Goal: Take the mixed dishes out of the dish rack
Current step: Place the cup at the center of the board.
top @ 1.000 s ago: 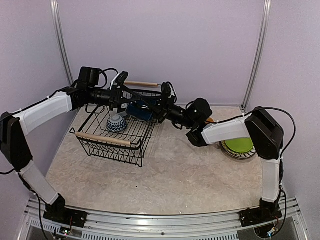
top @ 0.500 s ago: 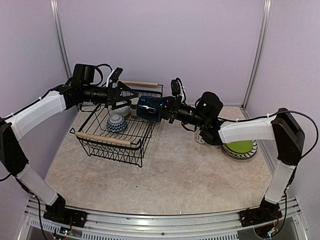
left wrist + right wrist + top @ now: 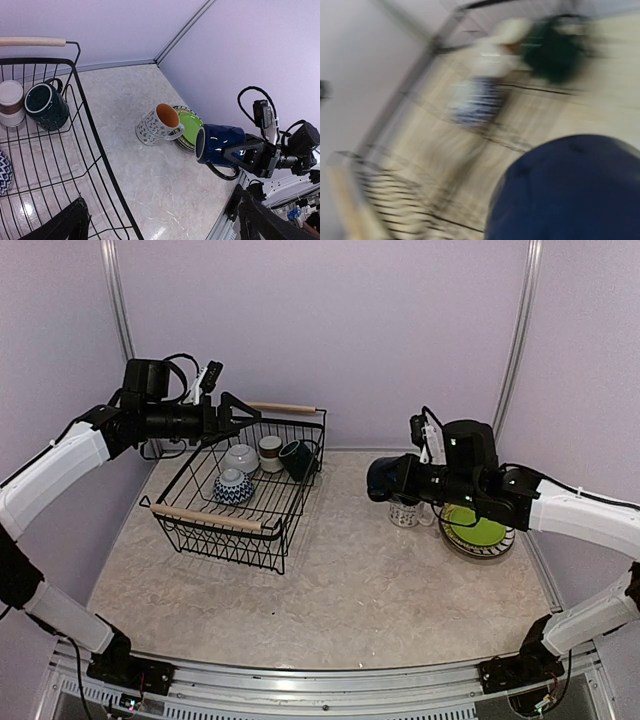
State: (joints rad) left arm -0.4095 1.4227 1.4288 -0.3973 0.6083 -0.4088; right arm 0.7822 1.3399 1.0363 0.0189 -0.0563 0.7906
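Dish rack [image 3: 230, 540] is on the left side of the table [image 3: 330, 590] in the overhead view. It's got a white bowl [image 3: 240, 456], a blue-patterned bowl [image 3: 232, 487], a small cup [image 3: 270, 452] and a dark green mug [image 3: 297, 458] in it. The left gripper [image 3: 240, 412] hangs over the rack's far left corner with its jaws wide apart and nothing in them. The right gripper [image 3: 402, 480] is well clear of the rack, clamped on a dark blue mug [image 3: 381, 480], which is up in the air just above the patterned white mug [image 3: 405, 512] and next to the lime green plate [image 3: 478, 530].

The left wrist cam shows it better. The blue mug is lying sideways with its mouth towards the rack, and the grip looks to be on its right-hand end. The left arm's own fingers [image 3: 70, 225] are spread at the frame corners.

The right wrist cam is mostly a blur. There's just the blue mug filling the lower right and a smeared rack behind it.

My take is this is the set-down step. I'd tip the mug upright first, then bring it down on bare table beside the patterned mug, not over it. An end grip can let the mug swing, so go slow and only let go once the base is flat. Watch the stack of plates under the green one too.
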